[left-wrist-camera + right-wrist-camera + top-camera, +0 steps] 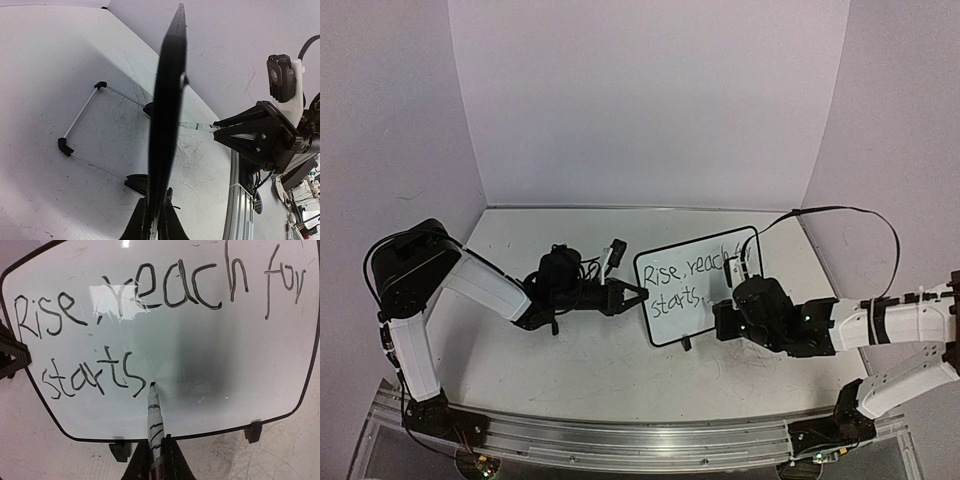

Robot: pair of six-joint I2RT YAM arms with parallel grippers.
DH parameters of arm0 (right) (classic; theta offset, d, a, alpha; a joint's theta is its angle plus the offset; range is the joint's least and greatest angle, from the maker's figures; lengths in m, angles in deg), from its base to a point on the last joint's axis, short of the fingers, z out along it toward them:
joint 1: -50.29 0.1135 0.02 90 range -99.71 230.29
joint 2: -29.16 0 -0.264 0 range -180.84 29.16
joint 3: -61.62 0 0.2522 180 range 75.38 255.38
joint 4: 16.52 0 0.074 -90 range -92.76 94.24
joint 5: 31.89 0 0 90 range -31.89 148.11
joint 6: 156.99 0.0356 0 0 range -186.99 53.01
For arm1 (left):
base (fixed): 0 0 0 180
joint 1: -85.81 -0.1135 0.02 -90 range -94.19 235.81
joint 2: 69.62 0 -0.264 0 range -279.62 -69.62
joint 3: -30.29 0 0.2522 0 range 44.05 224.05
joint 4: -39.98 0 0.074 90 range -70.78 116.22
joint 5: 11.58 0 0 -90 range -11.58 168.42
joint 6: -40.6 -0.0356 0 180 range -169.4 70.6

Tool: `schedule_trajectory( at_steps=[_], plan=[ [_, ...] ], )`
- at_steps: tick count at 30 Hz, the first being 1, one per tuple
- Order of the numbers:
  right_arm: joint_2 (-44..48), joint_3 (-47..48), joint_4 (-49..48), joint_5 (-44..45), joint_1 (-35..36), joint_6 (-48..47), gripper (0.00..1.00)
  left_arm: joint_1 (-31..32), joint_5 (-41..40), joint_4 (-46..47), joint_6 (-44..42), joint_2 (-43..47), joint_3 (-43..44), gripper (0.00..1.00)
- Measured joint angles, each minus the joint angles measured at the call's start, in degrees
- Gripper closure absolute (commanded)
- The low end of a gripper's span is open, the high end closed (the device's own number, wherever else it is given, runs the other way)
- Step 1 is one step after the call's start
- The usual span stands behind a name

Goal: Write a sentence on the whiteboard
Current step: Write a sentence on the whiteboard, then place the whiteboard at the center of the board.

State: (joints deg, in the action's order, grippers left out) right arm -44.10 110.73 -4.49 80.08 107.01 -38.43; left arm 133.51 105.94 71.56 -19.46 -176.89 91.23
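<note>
The whiteboard (pixel 680 328) stands tilted on its wire stand (pixel 85 125) at mid-table. My left gripper (pixel 630 297) is shut on its left edge, and in the left wrist view the board (pixel 167 115) appears edge-on between the fingers (pixel 172 225). The sentence (pixel 125 300) reads "Rise, reach for" above "starts". My right gripper (pixel 157 460) is shut on a white marker (pixel 155 417). Its black tip (pixel 152 386) rests against the board just right of the last "s". From above, the right gripper (pixel 722 318) covers the board's lower right corner.
The tabletop (pixel 600 370) is white and scuffed. An aluminium rail (pixel 620 440) runs along the near edge, carrying both arm bases. A black cable (pixel 860 212) loops over the right arm. Pale walls close in the back and sides.
</note>
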Motion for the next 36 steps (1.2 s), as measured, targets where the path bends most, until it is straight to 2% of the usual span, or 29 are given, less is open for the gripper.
schedule_trajectory(
  at_steps=[8, 11, 20, 21, 23, 26, 31, 33, 36],
  plan=[
    [-1.3, 0.0, 0.1, 1.5, -0.6, -0.2, 1.00, 0.0, -0.1, -0.2, 0.0, 0.0, 0.1, 1.00],
    [1.7, 0.0, 2.0, 0.9, -0.7, -0.5, 1.00, 0.0, -0.1, -0.3, 0.0, 0.0, 0.1, 0.96],
    [20.6, 2.7, 8.2, 2.3, -0.8, -1.2, 1.00, 0.1, -0.9, -4.8, 0.1, 1.2, 0.1, 0.55],
    [21.6, 2.8, 8.8, 2.7, -0.8, -1.4, 1.00, 0.1, -1.1, -6.0, 0.2, 1.7, 0.1, 0.45],
    [22.5, 2.9, 9.9, 3.5, -0.8, -1.8, 1.00, 0.2, -2.1, -7.7, 0.4, 3.3, 0.0, 0.32],
    [22.8, 3.1, 12.0, 4.2, -0.8, -2.7, 1.00, 0.2, -4.6, -9.5, 1.2, 9.0, -2.4, 0.28],
    [24.1, 4.2, 13.5, 4.3, -0.8, -4.6, 1.00, 0.2, -10.3, -12.7, 4.7, 24.9, -11.4, 0.25],
    [24.9, 4.4, 13.5, 4.3, -0.8, -5.2, 1.00, 0.2, -13.1, -16.6, 6.4, 32.2, -14.5, 0.25],
    [25.1, 4.4, 13.5, 4.0, -0.8, -6.3, 1.00, 0.3, -18.9, -27.4, 9.3, 41.4, -16.2, 0.25]
  ],
)
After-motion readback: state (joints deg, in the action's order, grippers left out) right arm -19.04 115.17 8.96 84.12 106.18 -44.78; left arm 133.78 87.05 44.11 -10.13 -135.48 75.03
